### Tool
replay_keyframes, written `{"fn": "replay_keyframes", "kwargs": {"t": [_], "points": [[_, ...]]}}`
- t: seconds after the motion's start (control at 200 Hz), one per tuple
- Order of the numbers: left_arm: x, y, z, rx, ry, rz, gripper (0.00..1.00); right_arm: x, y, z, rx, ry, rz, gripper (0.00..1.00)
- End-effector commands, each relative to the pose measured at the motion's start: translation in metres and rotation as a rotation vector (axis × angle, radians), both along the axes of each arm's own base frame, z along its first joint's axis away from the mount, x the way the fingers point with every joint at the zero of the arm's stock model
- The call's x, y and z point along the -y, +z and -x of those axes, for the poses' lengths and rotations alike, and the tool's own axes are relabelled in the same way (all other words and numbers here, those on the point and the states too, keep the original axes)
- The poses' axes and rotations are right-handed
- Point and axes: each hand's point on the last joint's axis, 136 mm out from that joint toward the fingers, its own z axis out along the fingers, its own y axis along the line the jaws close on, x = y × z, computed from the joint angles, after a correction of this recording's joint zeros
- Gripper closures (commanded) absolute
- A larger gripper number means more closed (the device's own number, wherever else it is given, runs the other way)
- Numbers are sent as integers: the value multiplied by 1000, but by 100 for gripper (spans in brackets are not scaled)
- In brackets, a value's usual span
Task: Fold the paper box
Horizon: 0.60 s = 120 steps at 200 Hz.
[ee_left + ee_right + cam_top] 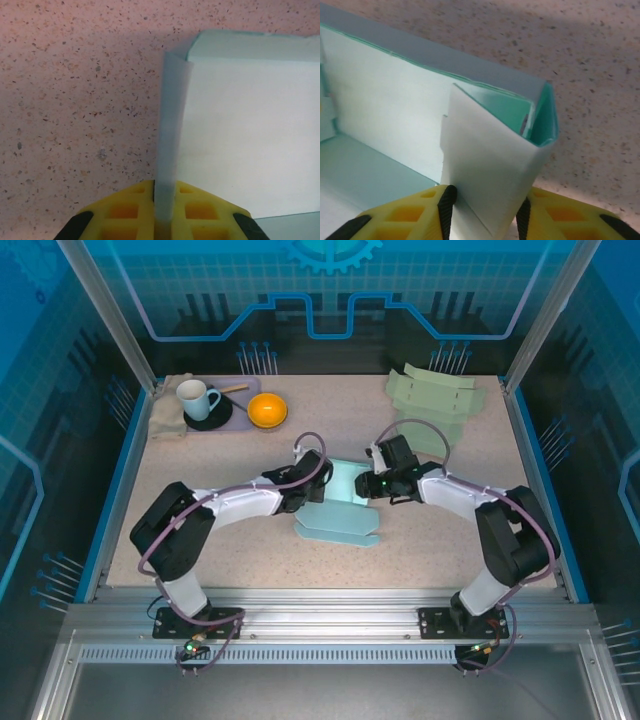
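The pale teal paper box (340, 512) lies partly folded at the middle of the table, between the two arms. My left gripper (308, 488) is at the box's left end. In the left wrist view the left gripper (164, 187) is shut on a thin upright wall (172, 125) of the box, with the box's floor (250, 135) to its right. My right gripper (368, 483) is at the box's right end. In the right wrist view the right gripper (484, 200) is part open, with a doubled-over end flap (490, 165) loose between its fingers, beside the long side wall (395, 110).
At the back left a light blue mug (198, 398) on a dark saucer and an orange bowl (267, 410) stand on a purple tray (240, 392), next to a beige cloth (166, 412). Flat green cardboard blanks (435, 400) lie at the back right. Frame posts edge the table.
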Motion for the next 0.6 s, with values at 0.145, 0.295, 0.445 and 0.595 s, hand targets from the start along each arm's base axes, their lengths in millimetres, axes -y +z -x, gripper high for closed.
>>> {"fn": "replay_keyframes", "kwargs": {"t": [0.145,0.295,0.445,0.595], "points": [[0,5,0,-23,56,9,100,21,-26,6,-34,-55,205,69],[-6,11,1,0,91,-18,100,41,-30,4,-14,-104,409,68],[-18,21,2,33,133,-48,100,63,-25,2,44,-171,569,75],[-26,24,3,45,160,-80,100,79,-23,0,75,-233,658,82]]}}
